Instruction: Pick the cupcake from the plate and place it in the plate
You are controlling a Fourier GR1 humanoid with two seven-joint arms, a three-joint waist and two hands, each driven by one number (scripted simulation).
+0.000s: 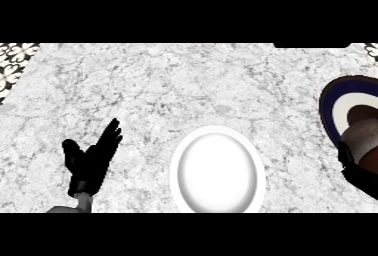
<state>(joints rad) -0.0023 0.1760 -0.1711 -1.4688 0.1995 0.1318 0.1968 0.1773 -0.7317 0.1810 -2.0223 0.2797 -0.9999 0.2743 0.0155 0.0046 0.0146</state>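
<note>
Marble, grey and white, made up the counter, which filled nearly the whole head view. A white plate lay near the lower middle, bare inside, with its lower rim running close to the edge of the view. At the far right a second plate, dark blue with a white ring inside, was cut off by the picture's edge, so only its left part could be seen.

On that dark plate sat the cupcake, greyish-pale on top with a brown part below; its right side was also cut off by the edge. The right hand showed only as a dark sliver just below and beside the cupcake, touching or nearly touching its lower part. Too little of it was visible to tell whether its fingers were spread or curled, or whether it held the cupcake at all.

The left hand rested at the lower left, well apart from both plates, fingers straight and spread upward, thumb out to the side, holding nothing. Its forearm was mostly hidden below the view. A patterned strip showed at the upper left corner, partly cut off.
</note>
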